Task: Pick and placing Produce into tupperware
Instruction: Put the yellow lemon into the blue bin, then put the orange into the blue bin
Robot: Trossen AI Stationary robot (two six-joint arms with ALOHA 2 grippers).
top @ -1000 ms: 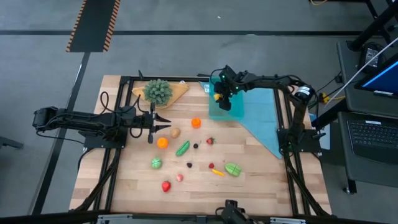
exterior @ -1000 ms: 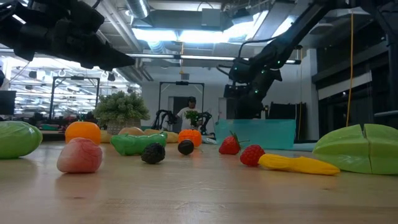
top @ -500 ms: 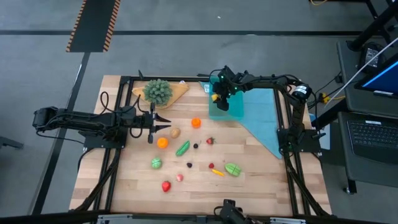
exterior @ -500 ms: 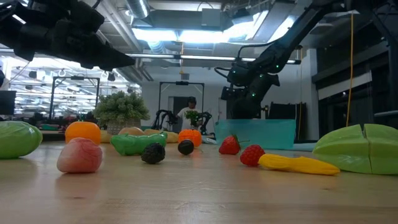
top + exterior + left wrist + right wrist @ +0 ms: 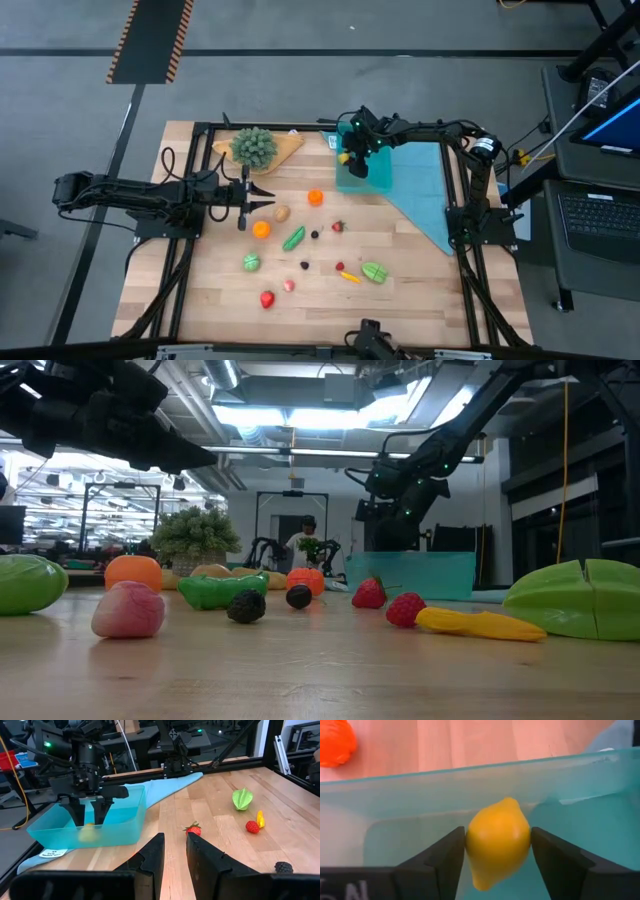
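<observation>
The teal translucent tupperware (image 5: 375,176) (image 5: 120,822) stands on the light-blue cloth near the table's far edge. My right gripper (image 5: 352,156) (image 5: 497,845) hovers over the box's left end, shut on a yellow toy lemon (image 5: 497,840) (image 5: 89,834). The other produce lies scattered on the wood: an orange (image 5: 315,197), a second orange (image 5: 261,229), a green pod (image 5: 293,238), a strawberry (image 5: 338,226), a green cut fruit (image 5: 374,272) and several more. My left gripper (image 5: 268,200) (image 5: 175,845) waits level above the table's left middle, open by a narrow gap, touching nothing. My right gripper pinches the lemon's two sides (image 5: 470,837) between its two fingers (image 5: 445,855). It comes from above, pointing down into the box. The lemon sits low between the box walls (image 5: 420,790); whether it rests on the box floor I cannot tell.
A bushy green plant on a tan board (image 5: 255,147) stands at the far left of the work area. The light-blue cloth (image 5: 428,195) runs toward the right edge. Black frame rails (image 5: 190,250) border the table on both sides.
My right gripper has shifted slightly toward the table's left over the box, keeping the lemon between its fingers. Nothing else has moved.
</observation>
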